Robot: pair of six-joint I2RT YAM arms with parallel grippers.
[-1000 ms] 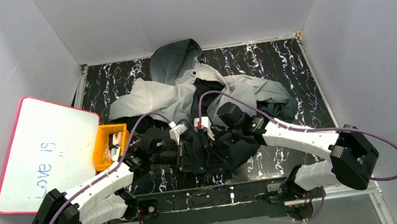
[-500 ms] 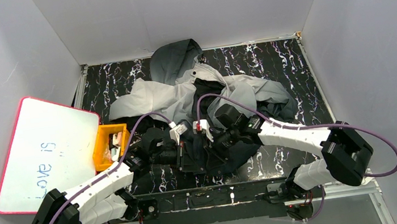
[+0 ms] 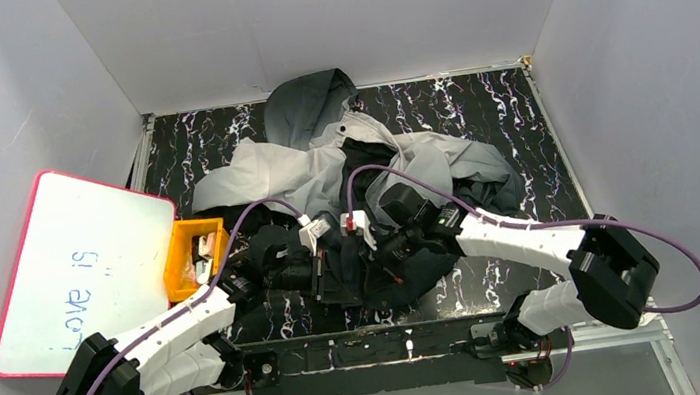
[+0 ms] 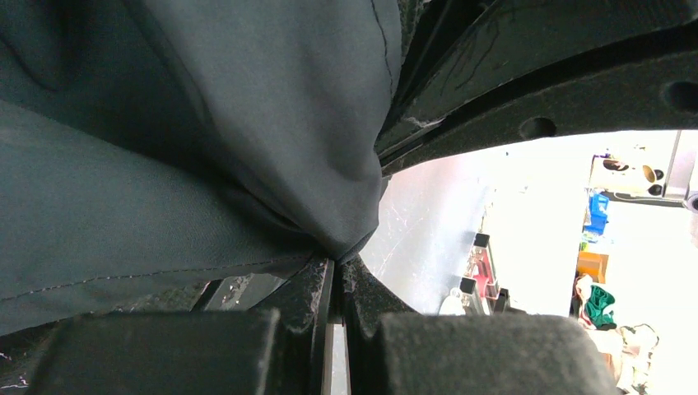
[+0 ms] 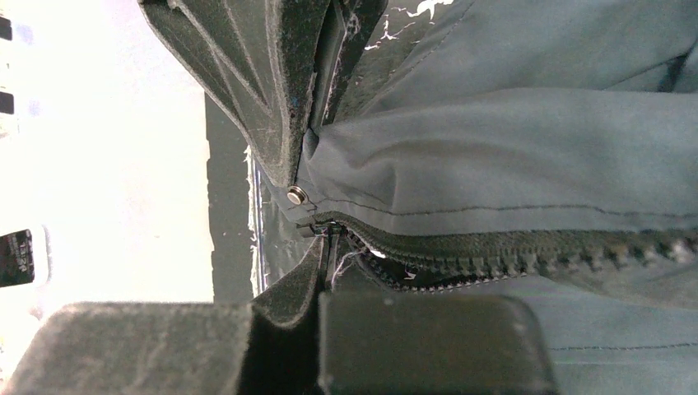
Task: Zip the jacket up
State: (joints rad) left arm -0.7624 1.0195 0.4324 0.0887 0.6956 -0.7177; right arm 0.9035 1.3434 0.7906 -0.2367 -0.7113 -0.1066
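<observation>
Top external: orange bin (image 3: 178, 260) and whiteboard (image 3: 97, 223) lie left of jacket (image 3: 303, 175).

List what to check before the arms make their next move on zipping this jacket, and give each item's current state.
1. Left jaws pinching the jacket: ok, shut on a fold of fabric.
2. Right jaws gripping by the zipper teeth: ok, shut on the edge beside the snap stud.
3. Slider located: cannot tell, none clearly visible.
4. Zipper halves mated at the end: cannot tell.
5. Jacket spread flat: not ok, it lies bunched in the top view.
</observation>
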